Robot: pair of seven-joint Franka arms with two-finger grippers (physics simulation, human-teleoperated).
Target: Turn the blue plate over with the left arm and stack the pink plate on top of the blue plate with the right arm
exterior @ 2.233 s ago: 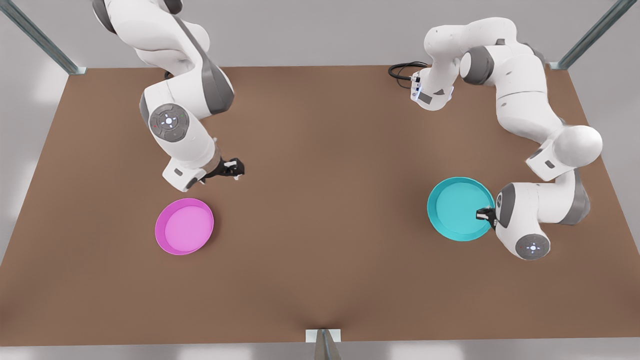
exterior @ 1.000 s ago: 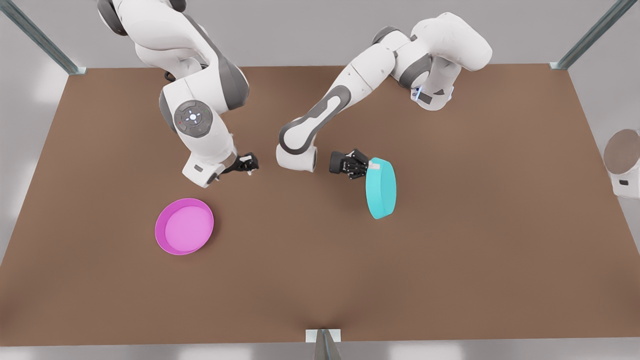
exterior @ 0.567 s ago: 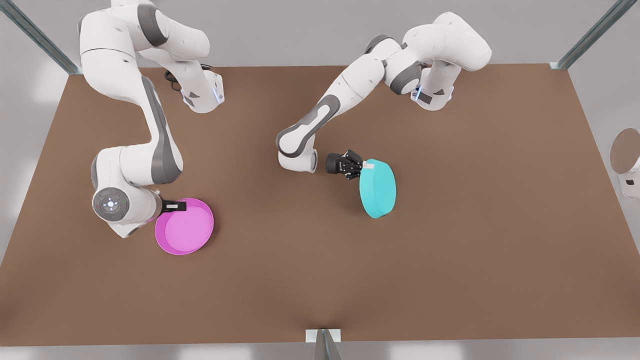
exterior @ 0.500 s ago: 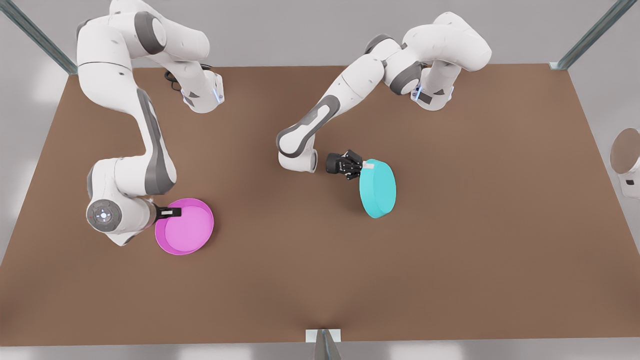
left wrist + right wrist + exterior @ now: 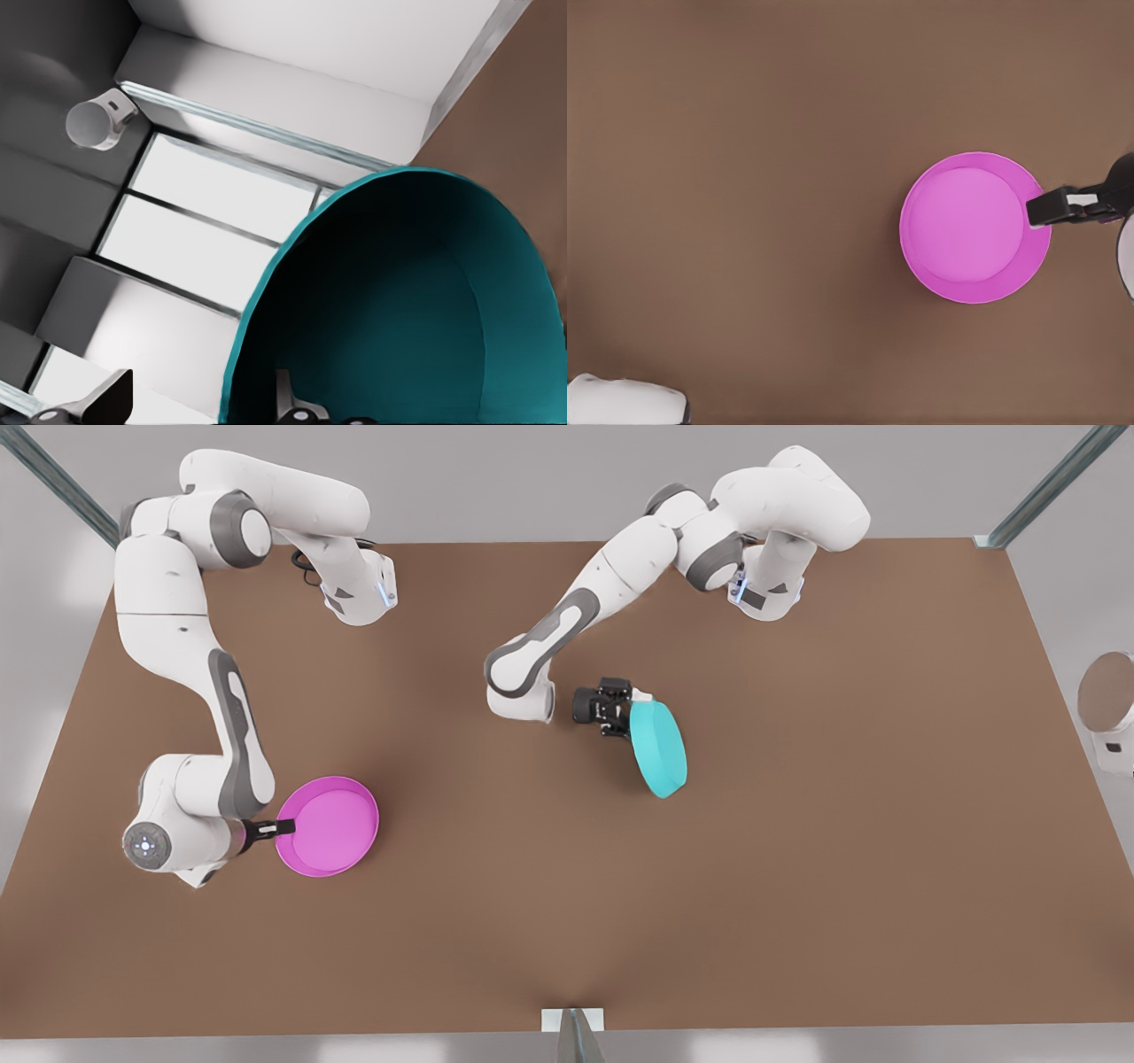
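Two plates, two arms and one brown worktop [image 5: 797,886] make up the scene. The left pincer [image 5: 631,710] is open around the rim of the blue plate [image 5: 659,747], which hangs tilted nearly on edge above the middle of the worktop, its back facing the front view's right; in the left wrist view the blue plate [image 5: 399,310] rises straight ahead of the pincer, one finger [image 5: 288,403] inside its hollow face. The right pincer [image 5: 282,828] sits at the rim of the pink plate [image 5: 330,838], on the side nearest its own arm; in the right wrist view its dark fingertip [image 5: 1050,207] overlaps the edge of the pink plate [image 5: 970,228]. I cannot tell whether this pincer has closed on that rim. The pink plate lies flat, hollow side up, on the worktop. The two plates are well apart, with bare worktop between them and all around each. The near edge of the worktop is far from both pincers.
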